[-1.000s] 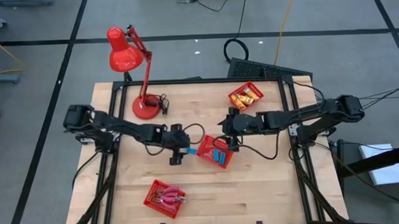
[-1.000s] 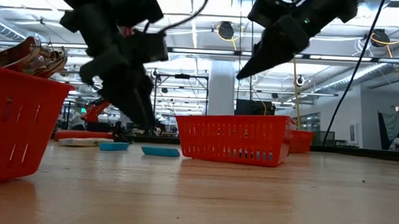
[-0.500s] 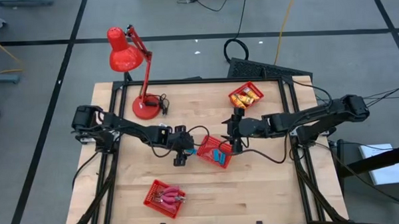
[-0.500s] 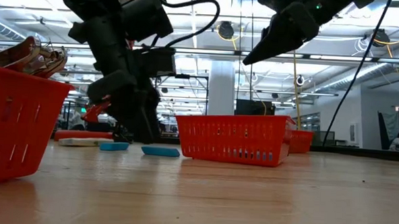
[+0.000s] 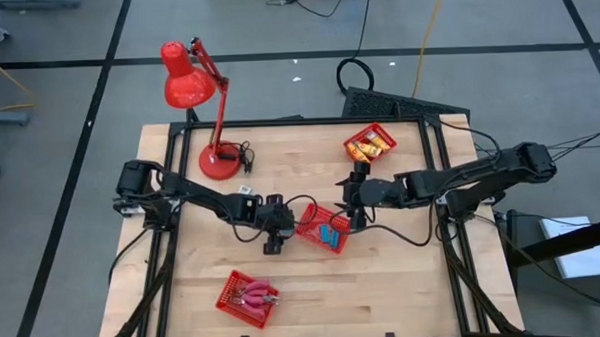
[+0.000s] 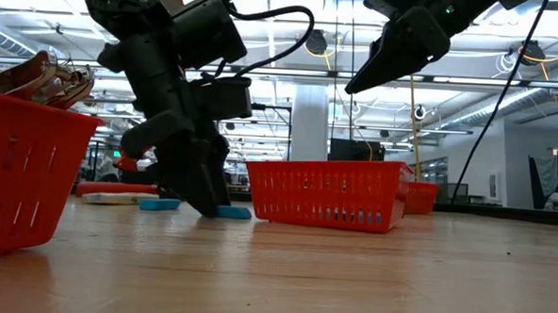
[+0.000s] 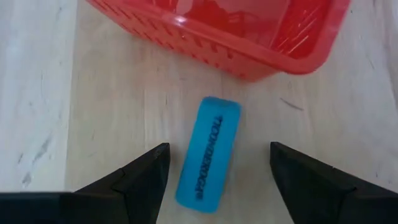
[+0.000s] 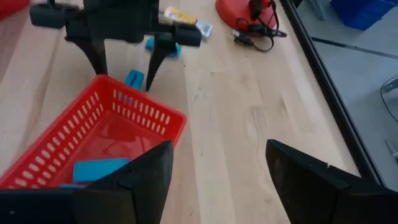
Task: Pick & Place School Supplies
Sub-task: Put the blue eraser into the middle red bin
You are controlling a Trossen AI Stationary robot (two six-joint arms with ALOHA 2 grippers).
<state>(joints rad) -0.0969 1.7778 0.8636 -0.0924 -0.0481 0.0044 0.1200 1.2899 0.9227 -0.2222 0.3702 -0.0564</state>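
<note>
A blue block lies flat on the table just outside the red basket. My left gripper is open, pointing down, with one finger on each side of that block and a gap on both sides; the high view shows this gripper beside the basket. The basket holds more blue blocks. Another blue block and a yellow packet lie farther off on the table. My right gripper is open and empty, raised above the basket's far right side.
A basket of yellow packets stands at the far right. A basket of pink-handled tools sits near the near edge. The red desk lamp stands at the far left, its base and cord on the table.
My left gripper has come down toward the table and shifted right toward the red basket, and now straddles the blue block. My right gripper has risen a little and drifted toward the table's right. The block and the baskets have stayed put.
</note>
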